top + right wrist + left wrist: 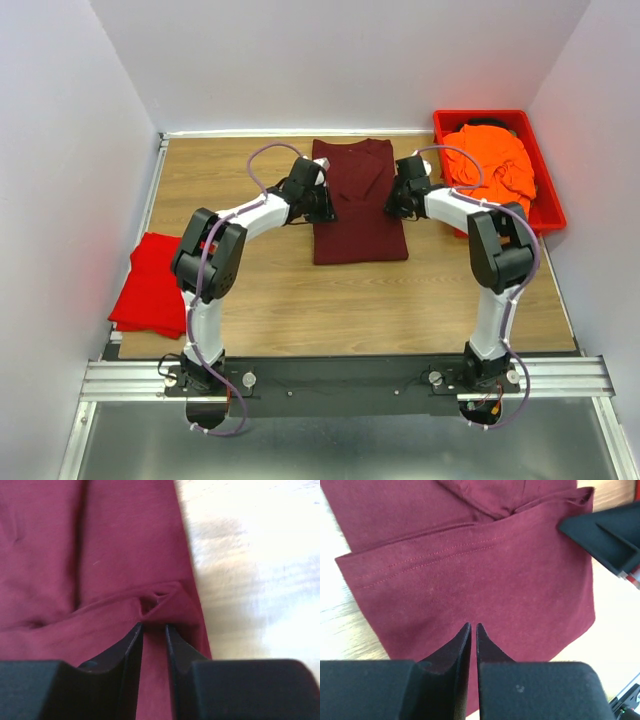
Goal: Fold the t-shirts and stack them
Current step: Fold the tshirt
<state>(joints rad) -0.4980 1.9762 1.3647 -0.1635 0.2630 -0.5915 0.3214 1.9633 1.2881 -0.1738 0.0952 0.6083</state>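
Shirt-folding at mid-table: the maroon t-shirt (358, 215) lies flat on the wooden table (300, 300), its sleeves turned in so it forms a long rectangle. The left gripper (322, 205) sits at its left edge and the right gripper (396, 205) at its right edge. On the right wrist view the jaws stand almost together, with a small pucker of cloth gathered at their tips — by the look of it, a pinch on the shirt's edge. The left jaws are drawn nearly closed over the cloth, and whether they hold any of it cannot be told.

Further out, the red t-shirt (150, 285) hangs partly over the table's left edge, and the orange t-shirt (492, 160) is heaped in the bin (550, 200) at the far right.

The risk from here is an uneven lift. If only one side has a true grip — or catches just the top layer — the tucked sleeves could spill open and the next fold come out skewed.
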